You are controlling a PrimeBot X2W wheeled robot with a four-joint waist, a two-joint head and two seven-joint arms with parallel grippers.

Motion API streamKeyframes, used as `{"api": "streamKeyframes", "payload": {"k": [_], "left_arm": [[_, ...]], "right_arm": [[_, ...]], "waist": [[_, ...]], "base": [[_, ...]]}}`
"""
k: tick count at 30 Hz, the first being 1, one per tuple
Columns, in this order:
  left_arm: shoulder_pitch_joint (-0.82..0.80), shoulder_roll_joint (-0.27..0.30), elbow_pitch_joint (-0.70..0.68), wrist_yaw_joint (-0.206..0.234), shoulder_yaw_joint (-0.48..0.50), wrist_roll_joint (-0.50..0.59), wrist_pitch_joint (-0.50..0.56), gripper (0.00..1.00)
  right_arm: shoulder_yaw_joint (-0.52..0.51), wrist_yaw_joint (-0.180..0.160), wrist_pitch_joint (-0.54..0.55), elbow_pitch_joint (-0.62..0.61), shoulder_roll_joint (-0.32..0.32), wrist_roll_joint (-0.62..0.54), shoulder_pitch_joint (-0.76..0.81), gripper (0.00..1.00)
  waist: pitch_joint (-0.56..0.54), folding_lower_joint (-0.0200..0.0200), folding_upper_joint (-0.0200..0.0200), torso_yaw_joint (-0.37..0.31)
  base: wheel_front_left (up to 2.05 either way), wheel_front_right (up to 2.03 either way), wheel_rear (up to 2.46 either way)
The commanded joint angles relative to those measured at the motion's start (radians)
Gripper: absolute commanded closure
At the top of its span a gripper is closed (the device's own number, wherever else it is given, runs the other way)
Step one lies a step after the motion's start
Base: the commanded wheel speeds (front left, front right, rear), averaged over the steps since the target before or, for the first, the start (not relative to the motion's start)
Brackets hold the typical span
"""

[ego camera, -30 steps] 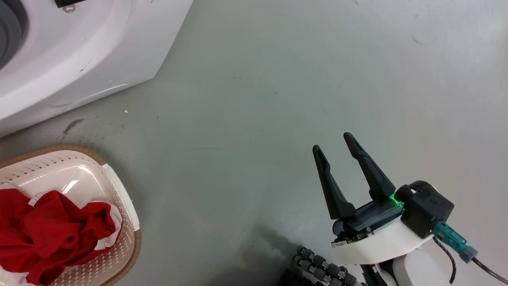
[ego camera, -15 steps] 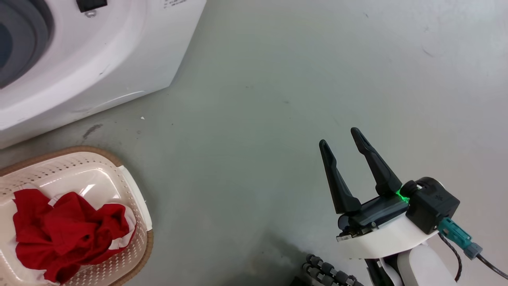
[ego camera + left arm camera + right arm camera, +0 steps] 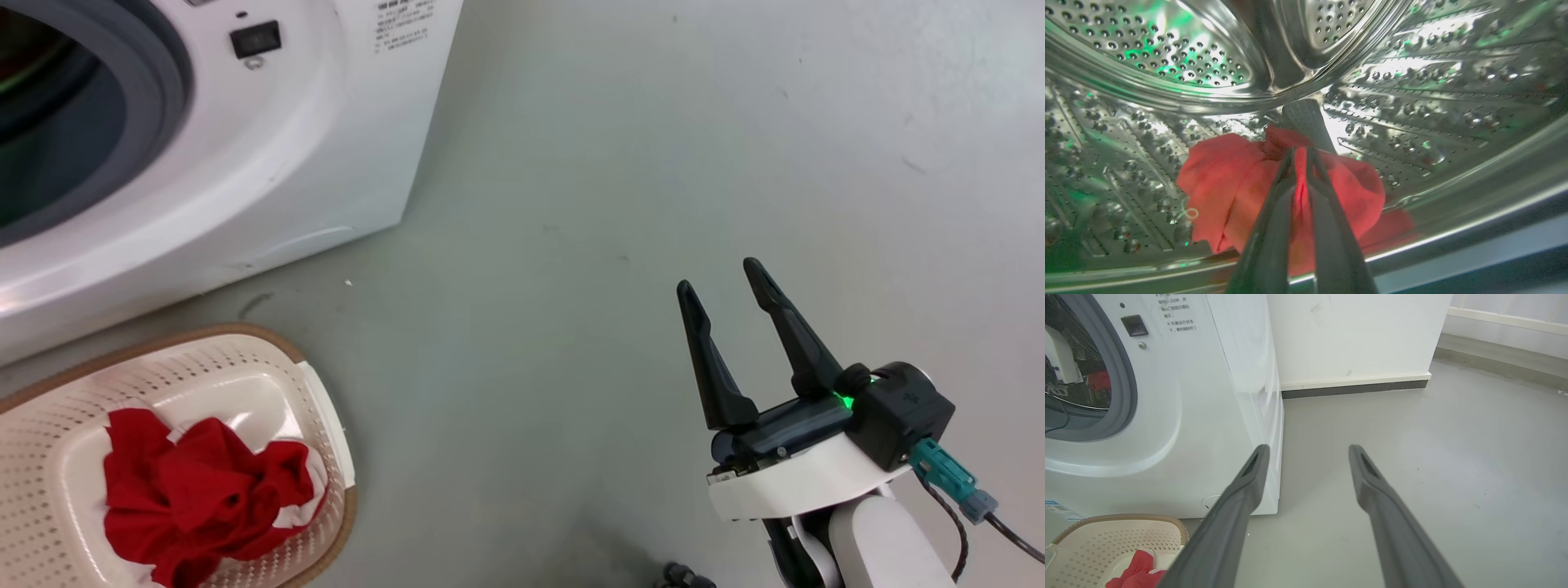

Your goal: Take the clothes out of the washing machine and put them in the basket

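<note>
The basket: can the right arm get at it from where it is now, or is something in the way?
Probably yes. The right gripper hangs open over the floor, and nothing stands between it and the basket; it would have to swing across to the robot's left.

The head camera looks steeply down from above on the grey floor (image 3: 571, 204), with the washing machine (image 3: 269, 163) at its upper left and the basket (image 3: 326, 416) at its lower left. The left wrist camera is inside the steel drum (image 3: 1167, 53), very near to a red garment (image 3: 1220, 179). The right wrist camera sits low and looks almost level toward a white wall (image 3: 1355, 335). The head and right wrist views share the machine's front, the basket and the floor.
</note>
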Motion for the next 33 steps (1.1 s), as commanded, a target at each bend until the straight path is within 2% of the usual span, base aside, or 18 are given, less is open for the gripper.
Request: {"api": "streamKeyframes", "payload": {"k": [1,9,20,27,33], "left_arm": [[0.021,-0.014,0.017,-0.003,0.008,-0.011,-0.039,1.0],[0.081,-0.087,0.078,-0.038,0.001,-0.035,-0.171,1.0],[0.19,-0.154,0.025,-0.052,-0.018,-0.042,-0.235,1.0],[0.277,-0.178,-0.138,-0.026,-0.024,-0.05,-0.24,1.0],[0.377,-0.158,-0.386,0.033,-0.019,-0.066,-0.196,1.0]], "right_arm": [[-0.007,-0.001,0.002,0.003,0.001,-0.007,0.007,0.0],[-0.045,-0.001,0.024,0.006,0.001,-0.019,0.039,0.0],[-0.08,-0.001,0.061,-0.004,0.001,-0.043,0.086,0.0],[-0.109,-0.001,0.093,-0.027,0.001,-0.057,0.119,0.0],[-0.118,-0.001,0.114,-0.05,0.001,-0.069,0.14,0.0]], "waist": [[-0.048,-0.0001,0.0,0.022],[-0.169,-0.0001,0.0,0.073],[-0.319,-0.0001,0.0,0.147],[-0.396,-0.0001,0.0,0.211],[-0.415,-0.0001,0.0,0.265]], "base": [[0.0,0.0,0.0],[0.0,0.0,0.0],[0.0,0.0,0.0],[0.0,0.0,0.0],[0.0,0.0,0.0]]}}
